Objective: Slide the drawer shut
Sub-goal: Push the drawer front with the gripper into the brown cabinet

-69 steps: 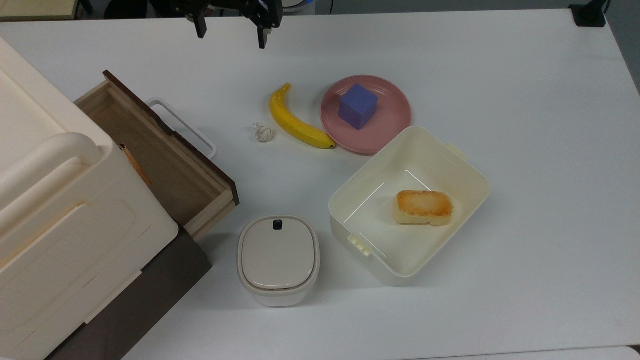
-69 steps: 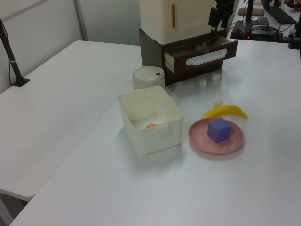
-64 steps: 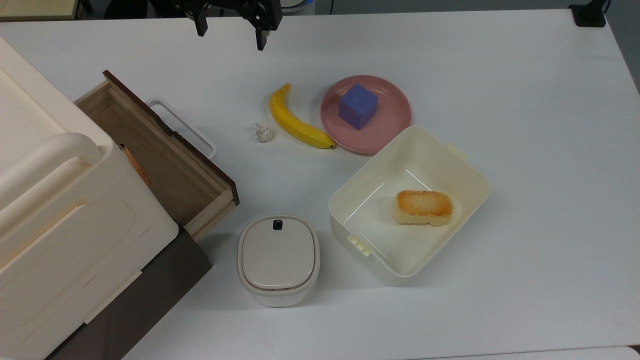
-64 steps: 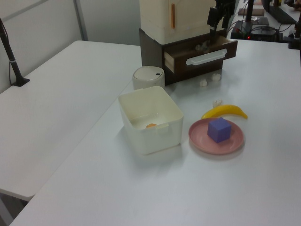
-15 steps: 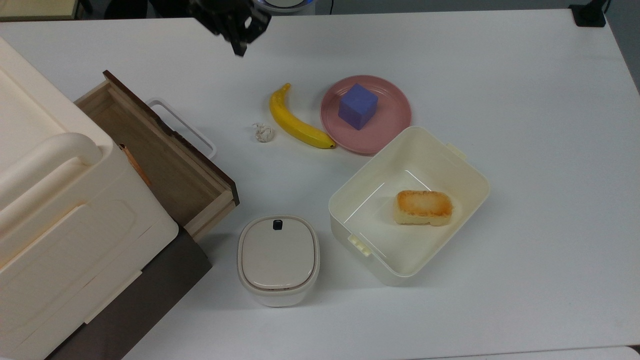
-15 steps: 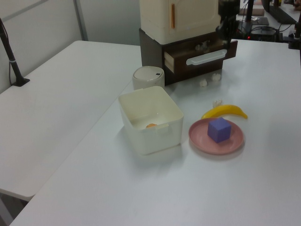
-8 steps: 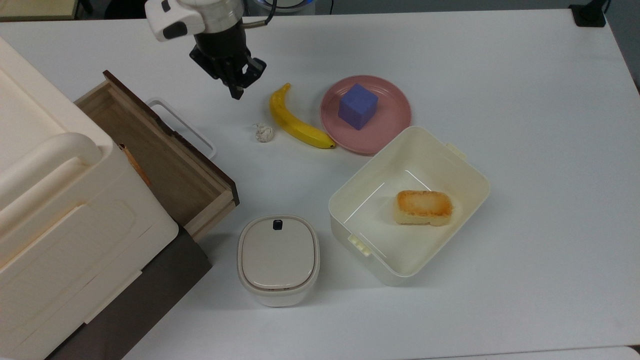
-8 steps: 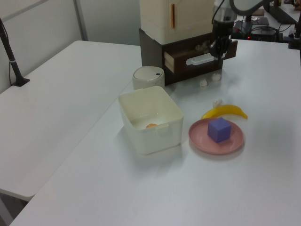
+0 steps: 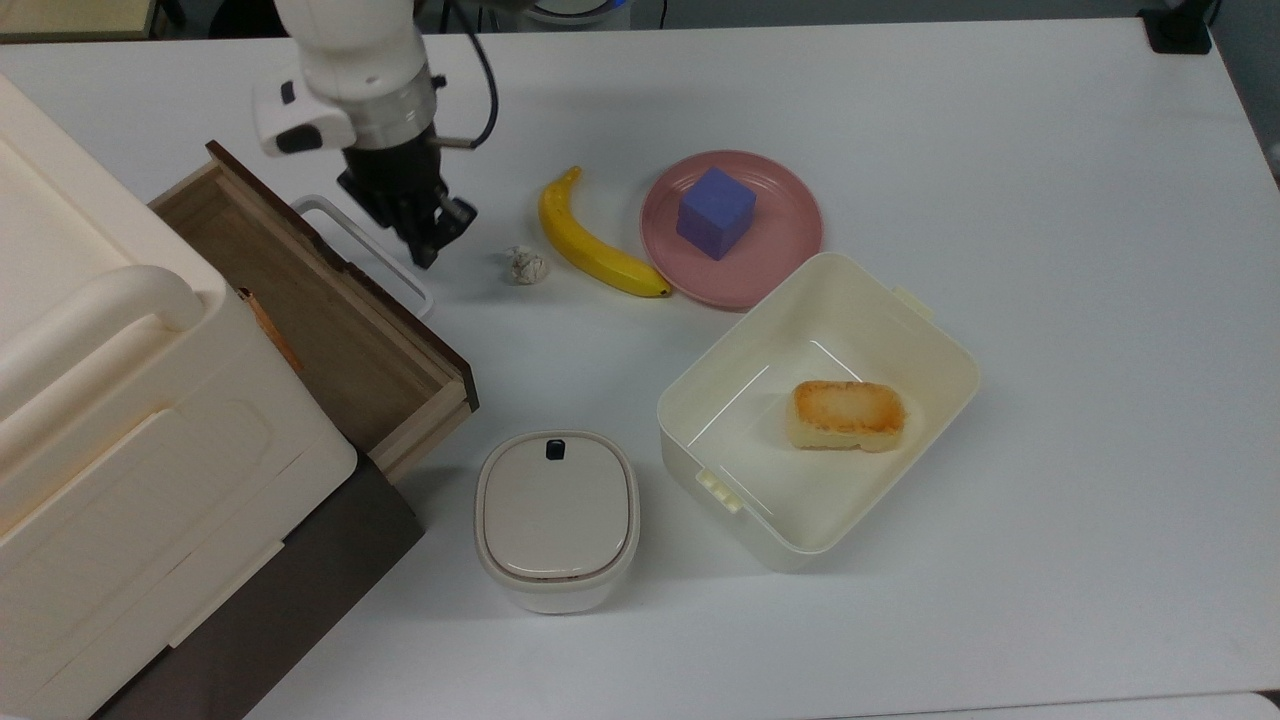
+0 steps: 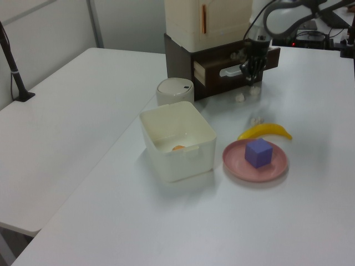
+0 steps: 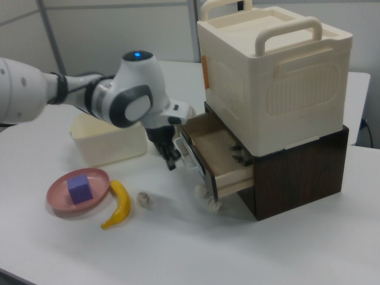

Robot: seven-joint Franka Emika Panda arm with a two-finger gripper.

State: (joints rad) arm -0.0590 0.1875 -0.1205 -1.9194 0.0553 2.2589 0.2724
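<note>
Top view: your end effector [image 9: 428, 252] pointed down just beside the white handle [image 9: 372, 252] of the drawer [image 9: 318, 318] — fingers pressed together, pinching nothing. Left view: drawer [image 10: 233, 65] stood pulled out. Right view: end effector [image 11: 171, 160] hung near the drawer [image 11: 218, 155] front.

I see bare table [image 9: 1050, 200] in front of the open drawer [image 9: 330, 320], where my gripper [image 9: 428, 250] hangs just off its handle [image 9: 365, 250]. In the top view, a paper ball [image 9: 526, 266] and banana [image 9: 590, 240] lie near the gripper, toward the picture's right. A lidded pot [image 9: 556, 520] stands by the drawer's lower corner, and the box [image 9: 820, 410] farther right.
</note>
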